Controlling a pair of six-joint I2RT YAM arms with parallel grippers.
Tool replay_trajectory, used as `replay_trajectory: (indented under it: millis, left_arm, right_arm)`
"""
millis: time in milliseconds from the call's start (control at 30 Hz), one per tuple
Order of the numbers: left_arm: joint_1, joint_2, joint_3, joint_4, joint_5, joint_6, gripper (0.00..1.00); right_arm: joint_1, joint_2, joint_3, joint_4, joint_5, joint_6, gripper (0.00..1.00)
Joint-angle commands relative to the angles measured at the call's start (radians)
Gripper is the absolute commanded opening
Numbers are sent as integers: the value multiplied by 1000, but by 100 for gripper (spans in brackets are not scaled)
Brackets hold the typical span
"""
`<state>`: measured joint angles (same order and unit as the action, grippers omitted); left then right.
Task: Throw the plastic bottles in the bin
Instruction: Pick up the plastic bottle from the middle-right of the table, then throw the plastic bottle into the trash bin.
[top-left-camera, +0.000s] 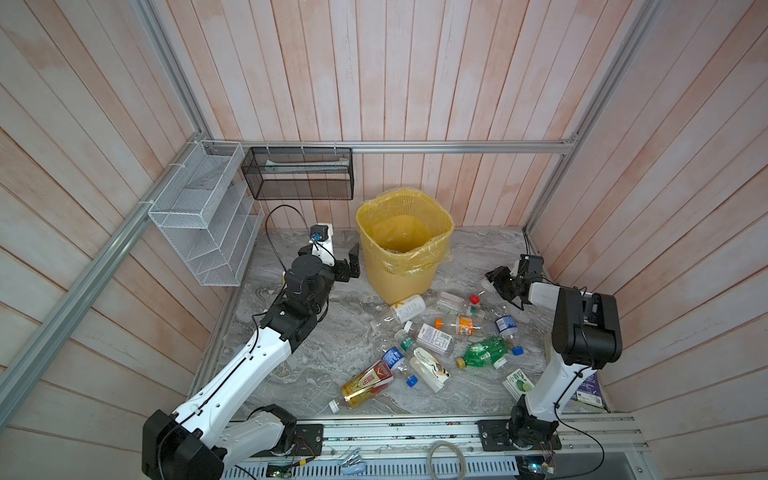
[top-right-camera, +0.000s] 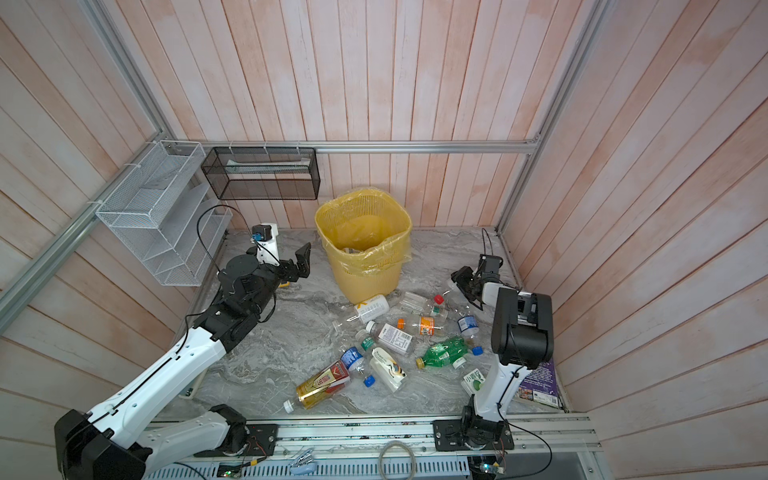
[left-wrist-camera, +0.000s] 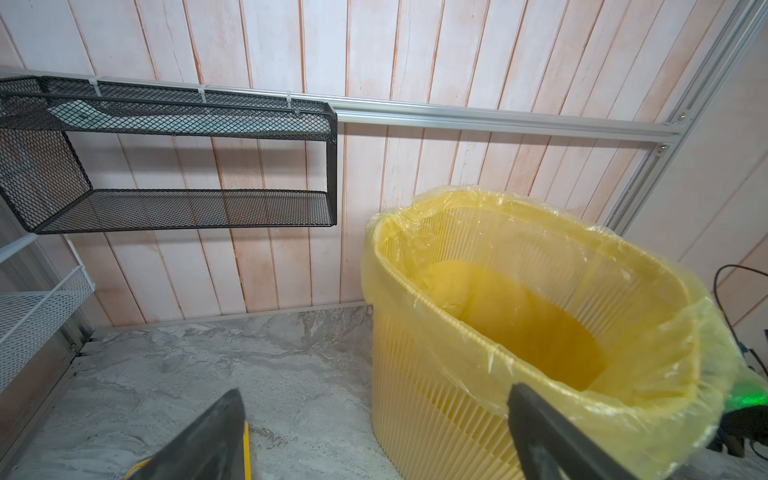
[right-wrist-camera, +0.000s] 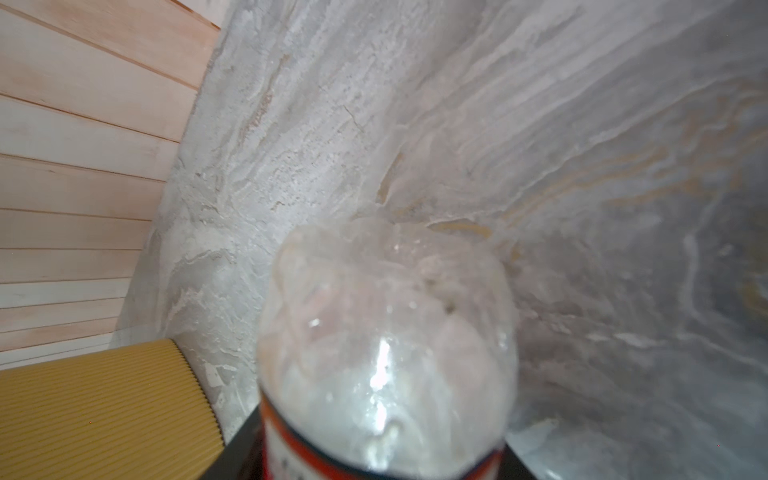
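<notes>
At the bench's (top-left-camera: 332, 365) far right edge, the right gripper (top-left-camera: 495, 279) clamps a clear bottle (right-wrist-camera: 386, 353)! The left gripper (left-wrist-camera: 370, 411) gapes wide, empty, beside the bin (top-left-camera: 397, 282) at the far edge; other bottles (top-left-camera: 432, 338) litter mid-bench.

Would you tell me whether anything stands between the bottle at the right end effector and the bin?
Nothing visible does: only bare tabletop lies between the clear bottle and the bin, whose mouth is uncovered.
</notes>
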<state>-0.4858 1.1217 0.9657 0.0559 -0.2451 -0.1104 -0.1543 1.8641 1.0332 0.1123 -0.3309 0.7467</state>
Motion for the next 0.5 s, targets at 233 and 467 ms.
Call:
replay_trajectory:
  millis: [233, 467]
  left_arm:
    - [110, -30, -93, -16, 15, -139, 100]
    - [117, -25, -112, -62, 30, -145, 100]
  right_arm:
    - [-18, -320, 60, 114, -38, 41, 54]
    - [-3, -412, 223, 195, -68, 143, 55]
